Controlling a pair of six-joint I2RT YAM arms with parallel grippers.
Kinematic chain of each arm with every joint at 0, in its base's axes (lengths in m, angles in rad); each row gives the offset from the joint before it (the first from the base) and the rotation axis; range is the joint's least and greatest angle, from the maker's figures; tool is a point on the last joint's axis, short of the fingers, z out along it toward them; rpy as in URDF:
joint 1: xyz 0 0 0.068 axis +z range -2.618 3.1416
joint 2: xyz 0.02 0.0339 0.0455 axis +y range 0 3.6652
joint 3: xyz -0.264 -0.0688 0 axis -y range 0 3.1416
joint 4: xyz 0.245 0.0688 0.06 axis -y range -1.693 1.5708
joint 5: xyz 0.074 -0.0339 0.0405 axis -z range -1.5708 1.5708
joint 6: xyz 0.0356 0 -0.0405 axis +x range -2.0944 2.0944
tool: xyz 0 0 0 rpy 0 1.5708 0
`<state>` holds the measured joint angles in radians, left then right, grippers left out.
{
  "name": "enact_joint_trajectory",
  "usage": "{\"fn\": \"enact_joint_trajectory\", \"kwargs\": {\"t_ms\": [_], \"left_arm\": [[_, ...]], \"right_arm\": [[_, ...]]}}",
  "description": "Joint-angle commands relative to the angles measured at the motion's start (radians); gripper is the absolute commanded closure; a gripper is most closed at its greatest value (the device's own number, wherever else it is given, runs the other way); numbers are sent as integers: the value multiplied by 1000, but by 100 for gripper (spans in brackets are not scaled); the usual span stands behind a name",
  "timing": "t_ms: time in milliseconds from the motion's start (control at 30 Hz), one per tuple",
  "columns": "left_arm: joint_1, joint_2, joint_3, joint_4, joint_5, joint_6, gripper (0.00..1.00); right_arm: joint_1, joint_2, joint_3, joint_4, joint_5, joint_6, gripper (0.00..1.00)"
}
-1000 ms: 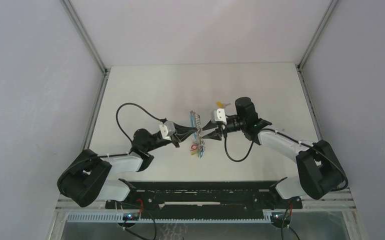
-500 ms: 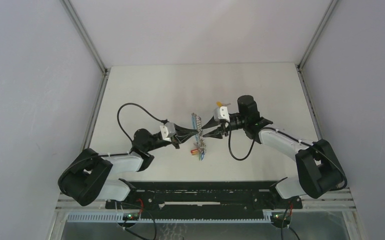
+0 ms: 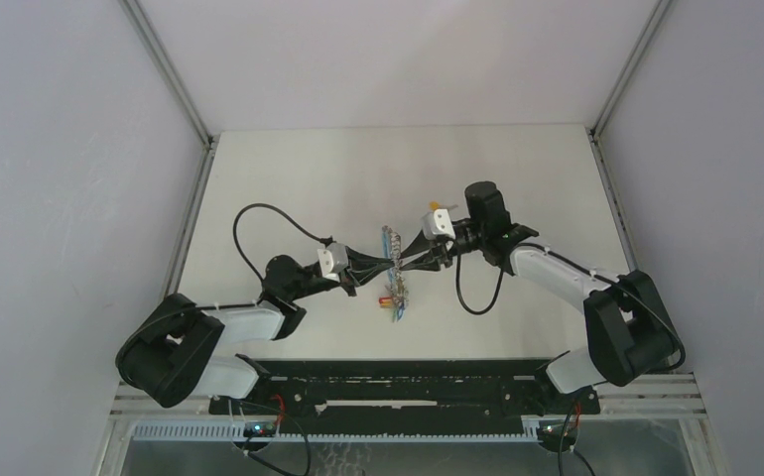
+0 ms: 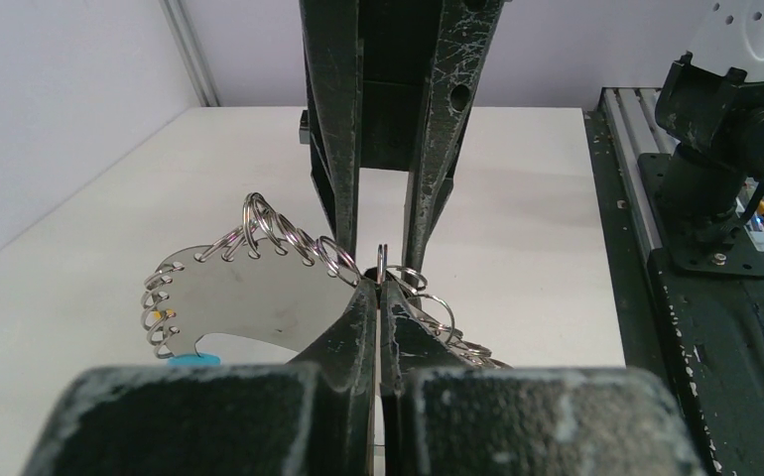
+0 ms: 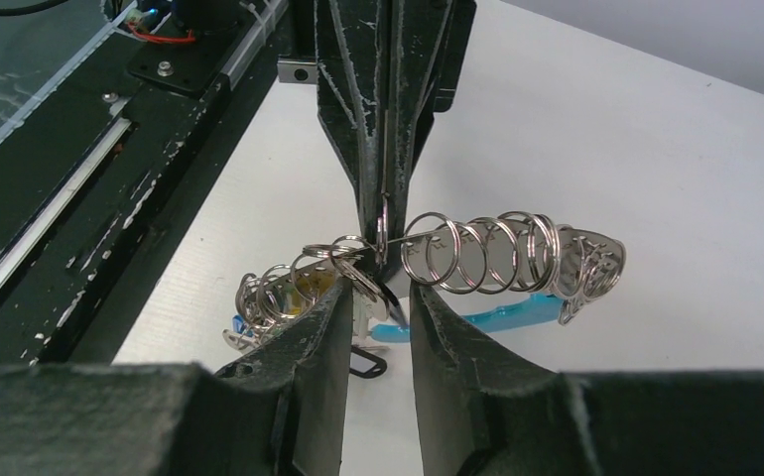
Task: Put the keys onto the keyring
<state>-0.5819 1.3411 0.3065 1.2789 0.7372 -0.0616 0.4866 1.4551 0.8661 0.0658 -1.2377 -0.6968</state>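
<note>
Tags (image 3: 392, 299) on the keyring (image 3: 391, 260) too small and blurred to read.

For the left gripper (image 4: 380, 290): clamped fully shut on the keyring, pinching one split ring (image 4: 382, 260) on edge right at the fingertips. For the right gripper (image 5: 378, 295): part open, with a narrow gap between its fingers (image 5: 311, 327), meeting the left one tip to tip from the opposite side. Straddles the pinched ring, one finger on either side of it. Cannot tell whether either pad touches metal.

Keyring mid-scene, held up between the two sets of tips. Cannot tell whether the hanging tags reach the table (image 3: 517, 178). Built on a flat curved metal plate (image 4: 229, 297), with a row of split rings threaded through holes along its edge. In the left wrist view, plate fanning out to the left of the closed fingers. In the right wrist view, plate running to the right of the gap, with more rings bunched at the left. Light-blue band (image 5: 477, 315) under the plate. Coloured tags dangling below the grippers, on the near side in the top view.

One key (image 3: 440, 206) with a yellow tag on the table just beyond the right wrist, apart from the keyring; detail too small to tell.
</note>
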Motion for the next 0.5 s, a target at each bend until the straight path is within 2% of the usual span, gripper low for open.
{"fn": "enact_joint_trajectory", "kwargs": {"t_ms": [0,200,467], "left_arm": [[5,-9,-1,108,-3,-7,100],[5,-20,-10,108,-19,0,100],[5,-25,-11,108,-13,-1,100]], "right_arm": [[6,5,52,-96,-71,-95,73],[8,14,78,-199,-86,-168,73],[12,28,81,-187,-79,-152,78]]}}
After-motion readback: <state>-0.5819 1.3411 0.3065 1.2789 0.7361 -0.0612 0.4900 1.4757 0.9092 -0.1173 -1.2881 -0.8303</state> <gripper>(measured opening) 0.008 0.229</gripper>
